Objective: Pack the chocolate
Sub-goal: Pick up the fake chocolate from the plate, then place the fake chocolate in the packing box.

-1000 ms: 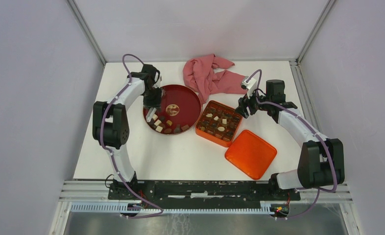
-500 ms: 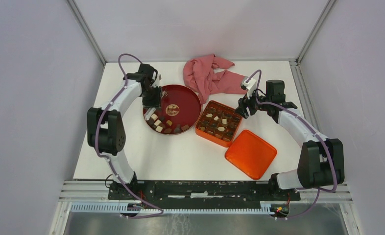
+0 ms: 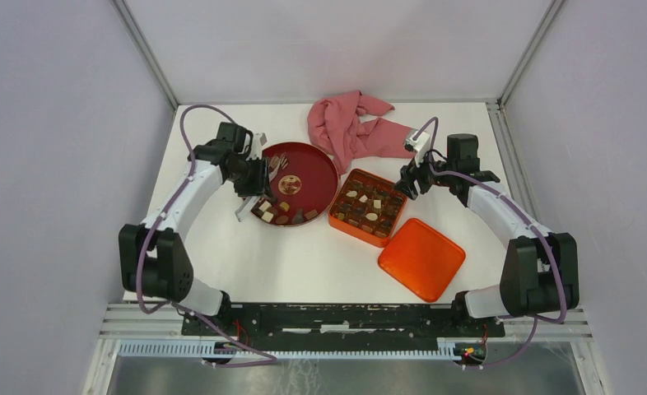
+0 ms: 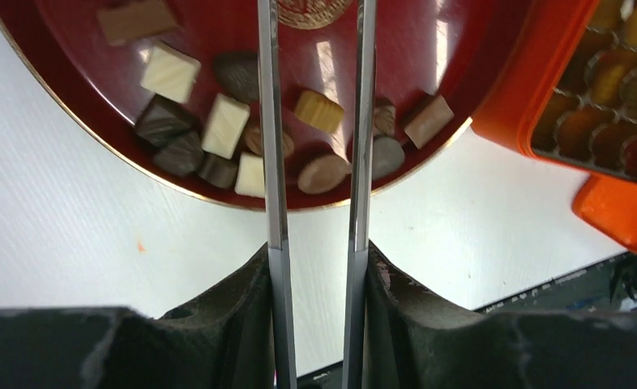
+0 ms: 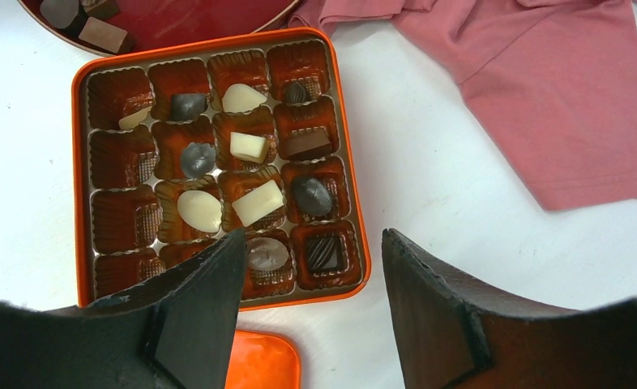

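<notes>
1. Now the chocolate [image 4: 319,111] lies partly on the plate [image 4: 429,49], crowded at its near rim, and partly in cells of the tin [image 5: 80,186].
2. In the left gripper [image 3: 254,188], the thin arms of the metal tongs stand narrowly apart over that crowd. Their tips are hidden, so I cannot tell if they pinch a piece.
3. Meanwhile the right gripper [image 5: 313,237] hovers wide and empty above the tin.
4. I see two risks: the tongs may shove neighbouring pieces over the rim, or a small smooth piece may slip out on the way to the tin.

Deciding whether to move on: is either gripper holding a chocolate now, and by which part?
Right gripper: nothing, jaws open above the tin. Left gripper: cannot tell; it holds tongs over the plate, but their tips are cut off.
</notes>
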`<state>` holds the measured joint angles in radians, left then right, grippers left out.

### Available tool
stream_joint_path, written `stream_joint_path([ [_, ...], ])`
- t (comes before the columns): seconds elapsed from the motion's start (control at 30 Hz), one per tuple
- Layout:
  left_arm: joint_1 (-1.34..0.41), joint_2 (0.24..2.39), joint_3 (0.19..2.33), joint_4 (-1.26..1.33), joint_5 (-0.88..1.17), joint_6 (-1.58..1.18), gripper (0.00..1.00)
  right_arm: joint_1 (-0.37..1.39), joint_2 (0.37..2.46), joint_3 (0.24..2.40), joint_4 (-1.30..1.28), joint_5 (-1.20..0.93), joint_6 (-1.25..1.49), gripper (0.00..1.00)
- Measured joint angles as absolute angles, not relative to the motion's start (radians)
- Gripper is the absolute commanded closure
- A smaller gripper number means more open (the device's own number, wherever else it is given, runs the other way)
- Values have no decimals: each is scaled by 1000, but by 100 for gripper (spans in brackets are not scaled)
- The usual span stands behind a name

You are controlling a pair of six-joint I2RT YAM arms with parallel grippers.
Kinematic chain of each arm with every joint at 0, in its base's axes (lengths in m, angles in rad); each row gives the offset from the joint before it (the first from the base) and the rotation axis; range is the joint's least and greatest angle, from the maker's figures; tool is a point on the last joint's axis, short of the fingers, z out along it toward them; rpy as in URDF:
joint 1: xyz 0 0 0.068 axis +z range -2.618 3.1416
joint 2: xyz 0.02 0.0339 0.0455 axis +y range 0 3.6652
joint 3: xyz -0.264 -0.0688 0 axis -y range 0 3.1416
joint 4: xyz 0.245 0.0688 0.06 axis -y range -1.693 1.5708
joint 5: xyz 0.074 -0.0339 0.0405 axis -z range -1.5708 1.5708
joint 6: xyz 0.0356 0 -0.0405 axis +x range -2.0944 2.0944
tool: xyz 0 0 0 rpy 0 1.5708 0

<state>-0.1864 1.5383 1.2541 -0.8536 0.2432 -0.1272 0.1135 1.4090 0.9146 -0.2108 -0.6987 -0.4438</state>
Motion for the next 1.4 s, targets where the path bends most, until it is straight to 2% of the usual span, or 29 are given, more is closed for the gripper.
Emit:
stream_joint_path([
  [0.5,-188,1112,968,-662,543,-255,98,113,1409,922,-250,-778,-495,32],
  [0.77,-240,971,885,-514,603,-374,98,113,1409,922,-250,-785,-496,32],
  [0.9,-342,921,844,-430,591,-439,98,113,1409,922,-250,-785,-499,32],
  [1.13,-648,905,808,-363,438,-495,98,113,1405,922,-250,-785,-501,32],
  [1.4,-820,1034,832,-383,278,-493,98,113,1369,922,-250,-784,-511,32],
])
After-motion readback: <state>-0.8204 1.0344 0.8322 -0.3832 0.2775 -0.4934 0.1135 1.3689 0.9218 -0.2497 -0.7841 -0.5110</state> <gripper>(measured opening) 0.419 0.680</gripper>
